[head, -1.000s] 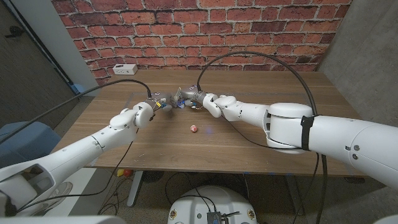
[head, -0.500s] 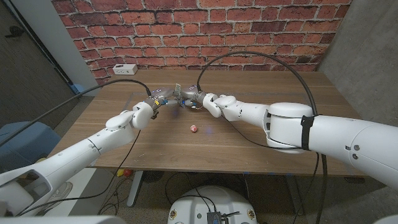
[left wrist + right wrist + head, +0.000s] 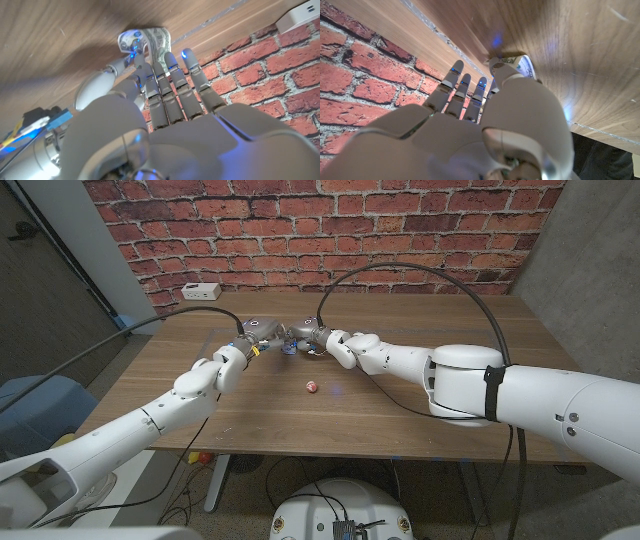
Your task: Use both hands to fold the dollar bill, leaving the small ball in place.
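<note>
Head view: left hand point(image 3: 262, 332) and right hand point(image 3: 308, 336) meet past table point(image 3: 420, 405) centre, small ball point(image 3: 312, 387) at 6 o'clock of them, untouched; left wrist: fingertips point(image 3: 159, 66) touching dollar bill point(image 3: 150, 41), grasp unclear; right wrist: thumb on bill, grasp unclear.

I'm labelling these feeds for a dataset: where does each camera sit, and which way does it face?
Head view: fixed on the robot's head, looking down over both arms at the wooden table, small ball and brick wall.
Left wrist view: behind the left robot hand, facing along its fingers to the dollar bill.
Right wrist view: behind the right robot hand, facing the same bill.
Shared: both wrist views show the bill, table and bricks.
</note>
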{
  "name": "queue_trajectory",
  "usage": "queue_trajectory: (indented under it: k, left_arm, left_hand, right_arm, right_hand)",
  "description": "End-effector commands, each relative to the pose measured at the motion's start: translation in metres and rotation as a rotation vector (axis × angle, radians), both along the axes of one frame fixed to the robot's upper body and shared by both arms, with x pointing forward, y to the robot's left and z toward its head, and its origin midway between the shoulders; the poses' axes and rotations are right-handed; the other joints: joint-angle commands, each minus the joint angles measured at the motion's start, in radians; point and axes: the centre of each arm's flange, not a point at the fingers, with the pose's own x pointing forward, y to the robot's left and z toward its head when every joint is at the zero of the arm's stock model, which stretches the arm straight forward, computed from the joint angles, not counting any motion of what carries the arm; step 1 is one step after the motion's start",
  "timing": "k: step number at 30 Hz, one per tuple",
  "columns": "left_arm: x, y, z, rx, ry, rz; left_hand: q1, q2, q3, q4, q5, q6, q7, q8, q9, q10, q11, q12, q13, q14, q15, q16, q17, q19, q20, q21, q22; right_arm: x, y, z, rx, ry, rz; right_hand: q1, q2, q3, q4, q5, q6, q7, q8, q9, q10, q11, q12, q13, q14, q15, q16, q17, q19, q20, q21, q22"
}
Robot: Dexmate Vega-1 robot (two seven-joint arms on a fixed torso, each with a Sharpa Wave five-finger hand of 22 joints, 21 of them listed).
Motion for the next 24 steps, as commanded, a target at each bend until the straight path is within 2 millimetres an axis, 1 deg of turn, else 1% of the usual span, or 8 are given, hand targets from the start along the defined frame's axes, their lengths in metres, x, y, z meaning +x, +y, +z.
queue_trajectory:
  k: [1,7,10,12,14,16,19,24]
  left_arm:
    - [0.012,0.006,-0.002,0.031,0.160,0.167]
    - [0.005,0.002,-0.006,0.084,0.027,0.191]
    - [-0.004,0.001,-0.010,0.097,-0.105,0.168]
    - [-0.011,0.002,-0.012,0.086,-0.195,0.138]
    - [-0.019,0.004,-0.012,0.047,-0.272,0.091]
    - [-0.029,0.005,-0.013,0.002,-0.374,0.052]
    - [-0.042,0.005,-0.013,-0.032,-0.498,0.016]
    - [-0.055,0.008,-0.016,-0.072,-0.628,-0.002]
  left_hand:
    - [-0.034,-0.002,0.021,0.008,0.006,-0.049,0.018,-0.008,-0.004,-0.028,0.005,-0.020,-0.007,-0.060,0.002,-0.037,-0.003,0.000,0.006,-0.003,-0.012]
    - [-0.102,0.014,0.022,0.035,-0.003,-0.110,0.010,-0.006,-0.007,-0.041,0.013,-0.029,-0.017,-0.079,0.028,-0.045,0.008,-0.053,0.074,-0.042,-0.019]
    - [-0.127,0.038,-0.006,0.029,-0.021,-0.174,-0.042,-0.007,-0.003,-0.102,0.011,-0.040,0.000,-0.105,0.007,-0.034,0.033,-0.154,0.083,-0.084,-0.014]
    - [-0.132,0.044,-0.011,0.007,-0.032,-0.234,-0.081,-0.006,-0.003,-0.197,0.004,-0.058,0.014,-0.206,0.010,-0.059,0.039,-0.256,0.086,-0.123,-0.011]
    - [-0.122,0.030,-0.007,-0.015,-0.039,-0.351,-0.153,-0.019,-0.009,-0.317,-0.010,-0.073,0.013,-0.340,0.015,-0.093,0.028,-0.352,0.100,-0.165,-0.011]
    - [-0.127,0.020,-0.008,-0.014,-0.044,-0.405,-0.175,-0.021,-0.011,-0.365,-0.016,-0.072,0.009,-0.376,0.019,-0.092,0.023,-0.379,0.106,-0.180,-0.012]
    - [-0.148,0.005,-0.019,-0.004,-0.052,-0.381,-0.171,0.001,-0.013,-0.345,-0.014,-0.050,0.005,-0.369,0.017,-0.076,0.022,-0.387,0.107,-0.189,-0.013]
    - [-0.192,0.019,-0.030,0.001,-0.066,-0.124,-0.060,0.078,-0.009,-0.081,-0.004,0.057,0.014,-0.116,-0.008,0.043,0.035,-0.192,0.091,-0.135,-0.006]
  right_arm:
    - [-0.001,-0.002,0.000,0.010,-0.009,0.027]
    - [-0.002,-0.002,-0.001,0.011,-0.011,0.033]
    - [-0.002,-0.001,-0.001,0.012,-0.013,0.037]
    - [-0.002,-0.001,-0.001,0.008,-0.016,0.038]
    - [-0.003,-0.001,0.000,0.008,-0.017,0.039]
    - [-0.003,0.000,0.000,0.004,-0.018,0.038]
    - [-0.003,0.000,-0.001,0.002,-0.019,0.038]
    - [-0.003,0.000,-0.002,-0.003,-0.021,0.045]
  right_hand:
    - [0.003,0.000,0.005,-0.002,-0.003,0.011,-0.002,-0.002,0.006,0.008,-0.006,-0.001,0.001,0.008,-0.127,-0.006,0.005,0.005,-0.002,0.000,0.002]
    - [0.002,0.001,0.005,-0.001,-0.003,0.012,-0.001,-0.004,0.006,0.010,-0.004,-0.001,0.001,0.009,-0.128,-0.006,0.005,0.005,-0.002,0.000,0.002]
    - [0.003,0.001,0.005,-0.002,-0.003,0.013,-0.001,-0.005,0.006,0.008,-0.004,-0.002,0.001,0.008,-0.128,-0.006,0.005,0.005,-0.002,0.000,0.002]
    - [0.003,0.000,0.005,-0.001,-0.004,0.017,-0.001,-0.006,0.006,0.009,-0.006,-0.002,0.001,0.009,-0.128,-0.006,0.006,0.004,-0.002,0.000,0.002]
    - [0.004,0.000,0.005,-0.002,-0.004,0.017,-0.002,-0.006,0.006,0.009,-0.005,-0.002,0.001,0.009,-0.128,-0.006,0.006,0.004,-0.002,0.000,0.002]
    - [0.004,0.000,0.004,-0.002,-0.004,0.017,-0.002,-0.007,0.006,0.009,-0.007,-0.002,0.001,0.009,-0.128,-0.006,0.006,0.005,-0.002,0.000,0.002]
    - [0.004,-0.001,0.004,-0.003,-0.004,0.018,-0.001,-0.008,0.007,0.010,-0.006,-0.002,0.001,0.009,-0.127,-0.006,0.006,0.004,-0.002,0.000,0.002]
    - [0.005,-0.001,0.005,-0.003,-0.004,0.021,-0.001,-0.009,0.007,0.009,-0.005,-0.002,0.001,0.009,-0.127,-0.007,0.006,0.004,-0.001,0.000,0.002]
